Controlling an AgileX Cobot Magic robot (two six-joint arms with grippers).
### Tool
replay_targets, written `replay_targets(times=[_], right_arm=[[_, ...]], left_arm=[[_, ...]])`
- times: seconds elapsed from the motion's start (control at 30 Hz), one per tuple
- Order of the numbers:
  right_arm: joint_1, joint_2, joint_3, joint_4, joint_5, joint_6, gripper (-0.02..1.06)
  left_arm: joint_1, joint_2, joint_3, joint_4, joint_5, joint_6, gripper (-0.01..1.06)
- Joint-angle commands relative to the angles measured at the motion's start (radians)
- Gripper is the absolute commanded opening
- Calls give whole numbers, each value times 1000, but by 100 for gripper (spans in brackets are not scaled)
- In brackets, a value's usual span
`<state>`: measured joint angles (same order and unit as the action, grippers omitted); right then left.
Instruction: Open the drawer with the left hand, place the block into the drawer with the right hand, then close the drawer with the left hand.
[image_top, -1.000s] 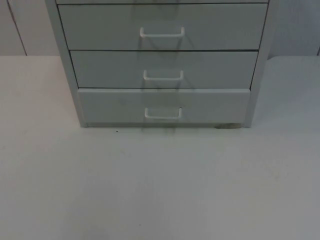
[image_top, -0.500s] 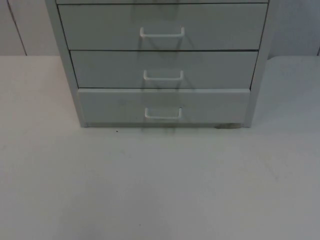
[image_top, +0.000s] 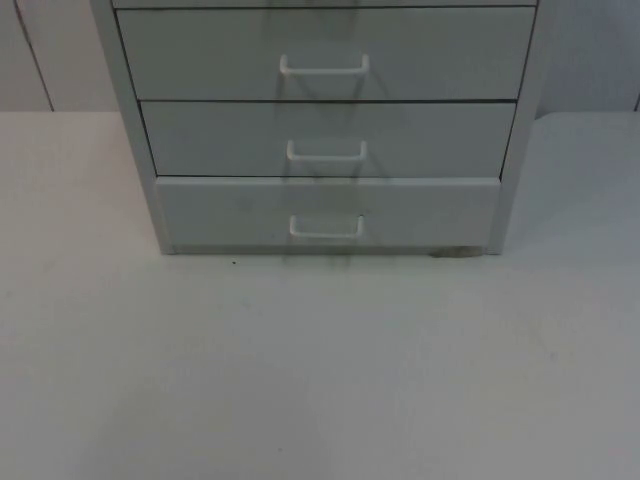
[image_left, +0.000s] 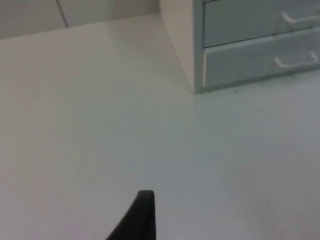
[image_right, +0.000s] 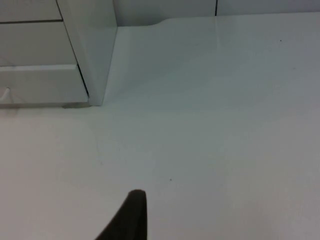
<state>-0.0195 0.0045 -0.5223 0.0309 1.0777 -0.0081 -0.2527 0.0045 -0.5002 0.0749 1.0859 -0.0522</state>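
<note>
Two claws to call, and each one gives just a single black fingertip: the left claw (image_left: 142, 217) hangs over bare white tabletop (image_left: 100, 130) off the cabinet's left front corner, and the right claw (image_right: 131, 216) hangs over the tabletop off its right front corner. Whether either is released or clenched, I cannot tell, since one finger of each is all that's on offer. Outward now to the grey drawer cabinet (image_top: 135, 120), which stands at the back of the tabletop against the grey partition wall (image_top: 50, 50). From the top view, three drawers are stacked: the upper drawer (image_top: 200, 55), the middle drawer (image_top: 200, 140) and the bottom drawer (image_top: 220, 212), each with a white wire handle at its centre, and the bottom handle (image_top: 326, 228) sits untouched. The upper two sit closed in the frame; the bottom front stands just proud of it. From the left wrist view, the cabinet's pale side panel (image_left: 180, 40) and the bottom drawer's front face the claw, well apart from it.
</note>
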Motion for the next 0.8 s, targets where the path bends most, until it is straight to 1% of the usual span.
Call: replay_targets(times=[0.0, 0.03, 0.2, 0.23, 0.33, 0.77], right_arm=[[-6, -4, 6, 0, -2, -1, 105], [-6, -4, 6, 0, -2, -1, 105], [-6, -4, 6, 0, -2, -1, 105], [-6, -4, 6, 0, -2, -1, 105], [-6, -4, 6, 0, -2, -1, 105], [-6, -4, 6, 0, -2, -1, 105]], left_arm=[[84, -4, 4, -6, -9, 0, 105], [84, -4, 4, -6, -9, 0, 105], [201, -4, 4, -4, -9, 0, 105], [201, -4, 4, -4, -9, 0, 105], [237, -4, 4, -4, -9, 0, 105], [242, -4, 4, -4, -9, 0, 105]])
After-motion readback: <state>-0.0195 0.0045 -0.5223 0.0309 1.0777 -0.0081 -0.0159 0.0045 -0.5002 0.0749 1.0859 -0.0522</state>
